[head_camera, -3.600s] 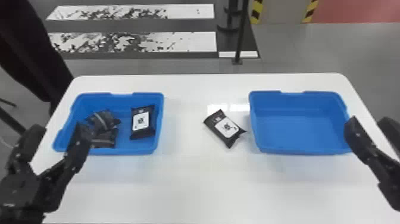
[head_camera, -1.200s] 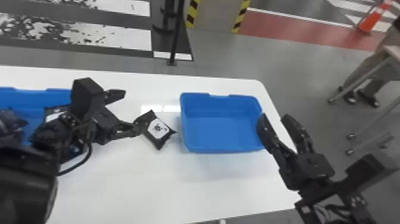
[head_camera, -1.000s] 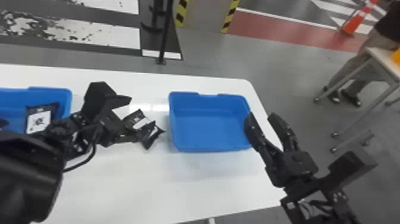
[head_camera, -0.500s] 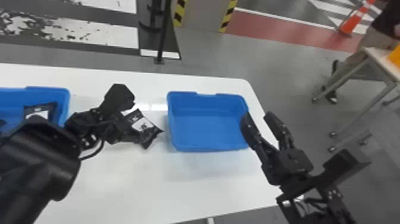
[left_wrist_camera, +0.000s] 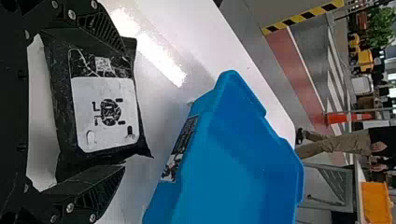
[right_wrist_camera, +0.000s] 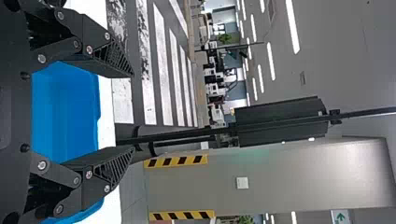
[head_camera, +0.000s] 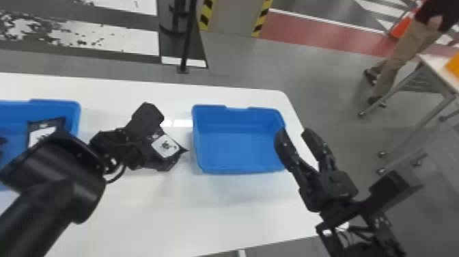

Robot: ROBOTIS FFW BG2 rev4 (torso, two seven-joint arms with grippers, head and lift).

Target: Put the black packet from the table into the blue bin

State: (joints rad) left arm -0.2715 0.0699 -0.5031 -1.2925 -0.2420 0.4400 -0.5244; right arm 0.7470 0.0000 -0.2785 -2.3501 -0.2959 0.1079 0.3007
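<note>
Black packet (head_camera: 165, 146) lay between the parted fingers of the left gripper (left_wrist_camera: 124, 110); its edges seemed best centred before gentle squeezing.

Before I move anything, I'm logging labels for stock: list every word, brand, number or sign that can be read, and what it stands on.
No word, brand or number can be read.
Black packet: white label, dark emblem; print too small.
Blue bin: dark sticker; too small.
Second packet, in the other bin: white label; too small.
Grey wall: white notice; too small.
Background sign: green arrow, no legible words.
</note>
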